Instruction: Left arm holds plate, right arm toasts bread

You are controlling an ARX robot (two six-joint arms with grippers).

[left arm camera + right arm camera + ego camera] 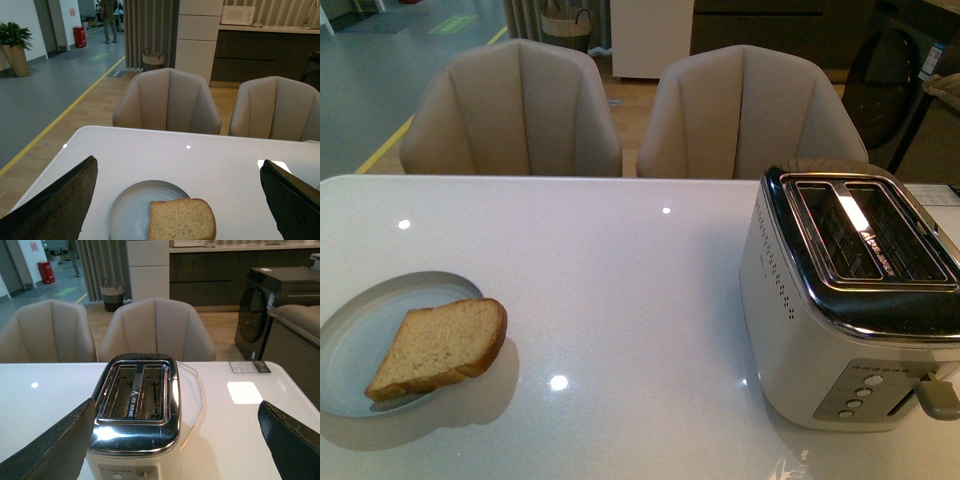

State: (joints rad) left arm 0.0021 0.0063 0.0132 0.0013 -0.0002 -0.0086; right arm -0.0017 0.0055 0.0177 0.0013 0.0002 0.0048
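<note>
A pale blue-grey plate lies at the table's near left, with a slice of brown bread resting on its right side and overhanging the rim. Neither arm shows in the front view. In the left wrist view my left gripper is open, its dark jaws wide apart, with the plate and bread below and between them. In the right wrist view my right gripper is open and empty above a toaster.
The cream and chrome toaster stands at the table's right, two slots up, lever at the front. Two beige chairs stand behind the white table. A small card lies at the far right edge.
</note>
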